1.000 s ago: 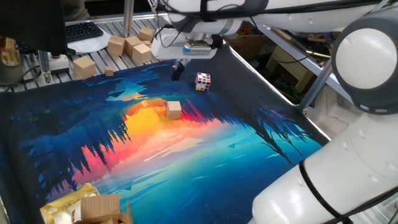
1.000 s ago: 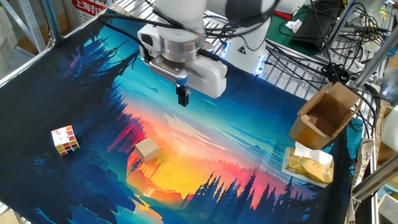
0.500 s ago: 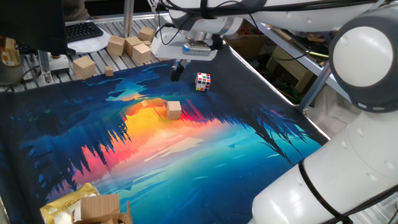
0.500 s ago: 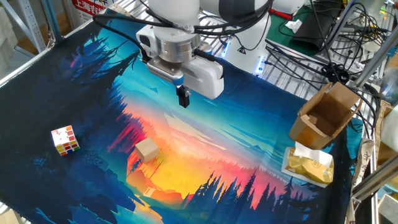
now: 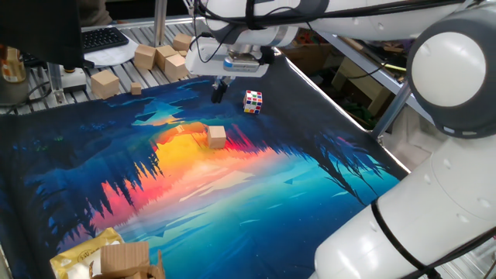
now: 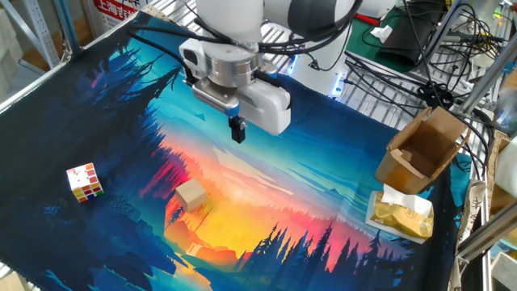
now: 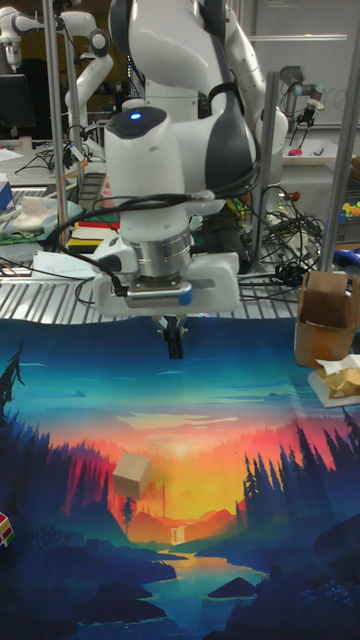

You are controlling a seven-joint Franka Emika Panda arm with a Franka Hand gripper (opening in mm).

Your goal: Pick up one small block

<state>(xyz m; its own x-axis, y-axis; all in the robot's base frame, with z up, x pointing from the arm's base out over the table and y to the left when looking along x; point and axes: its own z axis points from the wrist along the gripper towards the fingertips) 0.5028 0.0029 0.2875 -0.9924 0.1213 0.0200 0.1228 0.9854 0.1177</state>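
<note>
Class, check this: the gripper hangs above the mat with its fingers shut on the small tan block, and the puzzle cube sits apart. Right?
Not quite. The gripper holds nothing: the small tan block lies on the mat, apart from it, as the other fixed view shows. The puzzle cube does sit apart.

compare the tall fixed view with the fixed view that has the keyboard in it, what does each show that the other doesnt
Only the tall fixed view shows the other robot arms in the background. Only the keyboard view shows the keyboard and the larger wooden blocks on the slatted table beyond the mat. Both show the gripper shut and hanging above the mat, the small block on the orange patch, and the puzzle cube, though the tall view cuts the cube at its left edge.
</note>
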